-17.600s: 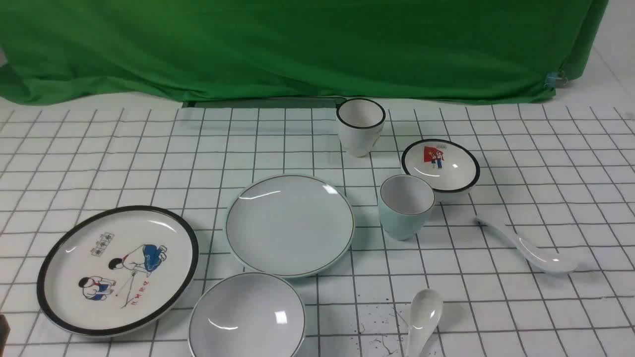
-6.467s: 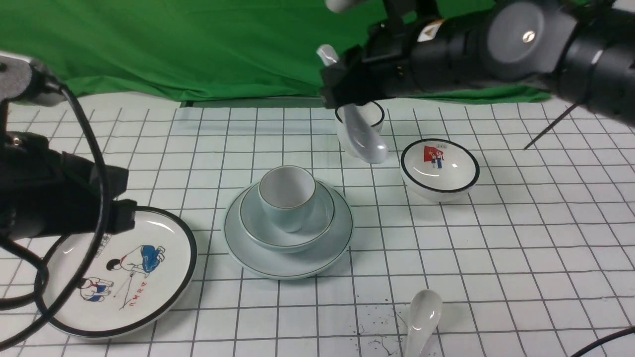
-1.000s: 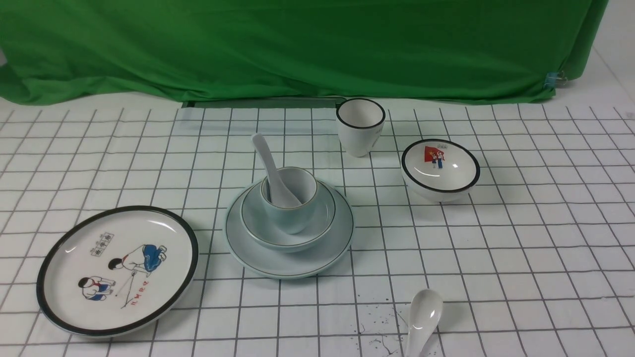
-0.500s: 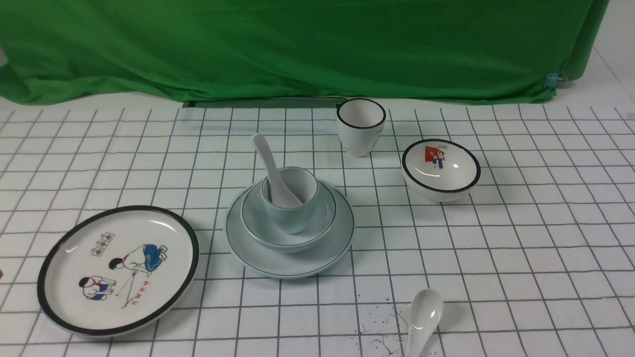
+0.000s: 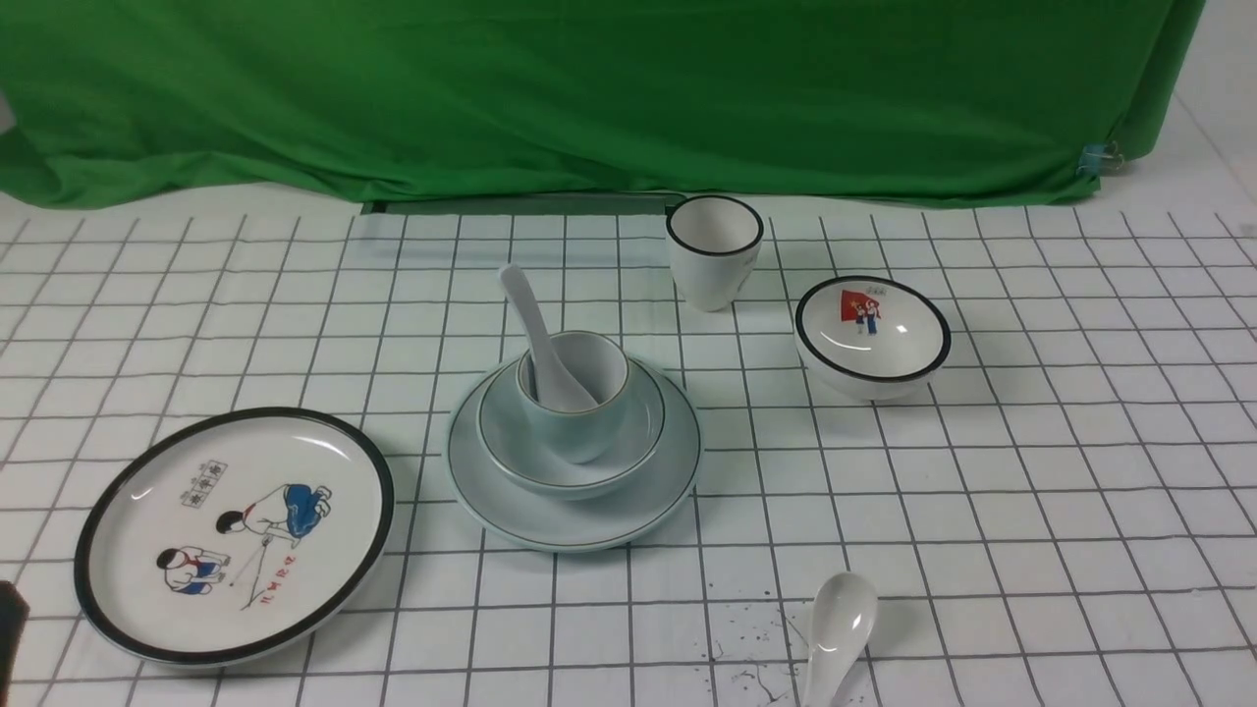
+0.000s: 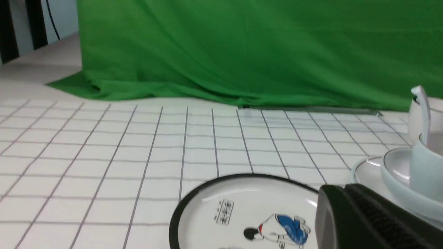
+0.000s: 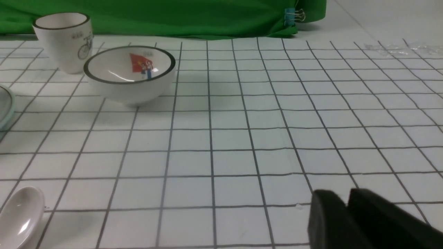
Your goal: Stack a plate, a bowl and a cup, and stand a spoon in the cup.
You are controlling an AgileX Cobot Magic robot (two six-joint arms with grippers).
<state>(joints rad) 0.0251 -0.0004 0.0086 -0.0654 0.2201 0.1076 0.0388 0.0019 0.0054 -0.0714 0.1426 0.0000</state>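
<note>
A green cloth point(image 5: 589, 98) hangs behind the white gridded table point(image 5: 982, 471). At its middle sits the pale blue-green round plate point(image 5: 511, 511), bearing the pale grey-blue glossy bowl point(image 5: 628, 442), which holds the small pale blue-green cup point(image 5: 579, 432). The glossy white ceramic spoon point(image 5: 540, 339) leans inside it. The left gripper point(image 6: 349, 193) is closed and empty; the right gripper point(image 7: 346, 204) shows a narrow slit, holding nothing.

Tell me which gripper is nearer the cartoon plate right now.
Left. The left gripper is raised right beside the cartoon plate, at its rim. The right gripper is over bare tablecloth on the right side, short of the picture bowl, with nothing in it.
</note>
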